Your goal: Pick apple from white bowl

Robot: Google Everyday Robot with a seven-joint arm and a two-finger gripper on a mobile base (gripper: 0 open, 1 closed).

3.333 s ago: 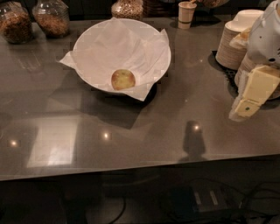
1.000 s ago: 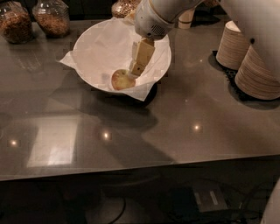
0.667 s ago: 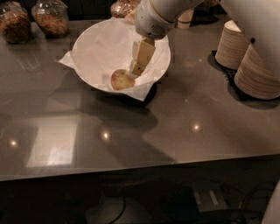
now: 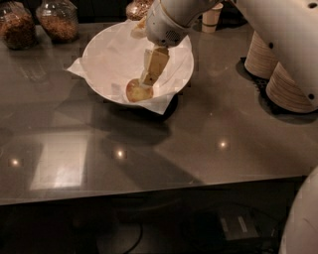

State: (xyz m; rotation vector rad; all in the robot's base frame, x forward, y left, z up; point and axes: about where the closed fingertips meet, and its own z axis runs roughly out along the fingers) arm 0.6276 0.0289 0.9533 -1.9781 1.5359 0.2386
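The white bowl (image 4: pixel 107 59) stands at the back middle of the dark table, lined with crinkled white paper that sticks out past its rim. The yellow-green apple (image 4: pixel 135 92) with a reddish blush lies at the bowl's front. My gripper (image 4: pixel 147 82) reaches down into the bowl from the upper right, and its beige tip touches the apple's top right side. The white arm covers part of the bowl's back rim.
Two glass jars of brown food (image 4: pixel 17 25) (image 4: pixel 58 20) stand at the back left, and a third (image 4: pixel 136 7) behind the bowl. A paper cup (image 4: pixel 211 15) stands at the back. Stacks of small paper bowls (image 4: pixel 285 82) stand at the right. The table's front edge (image 4: pixel 149 191) runs below.
The arm has swung from the right side of the table to over the bowl, down to the apple. Over the last second it has hardly moved, and the apple lies where it was.
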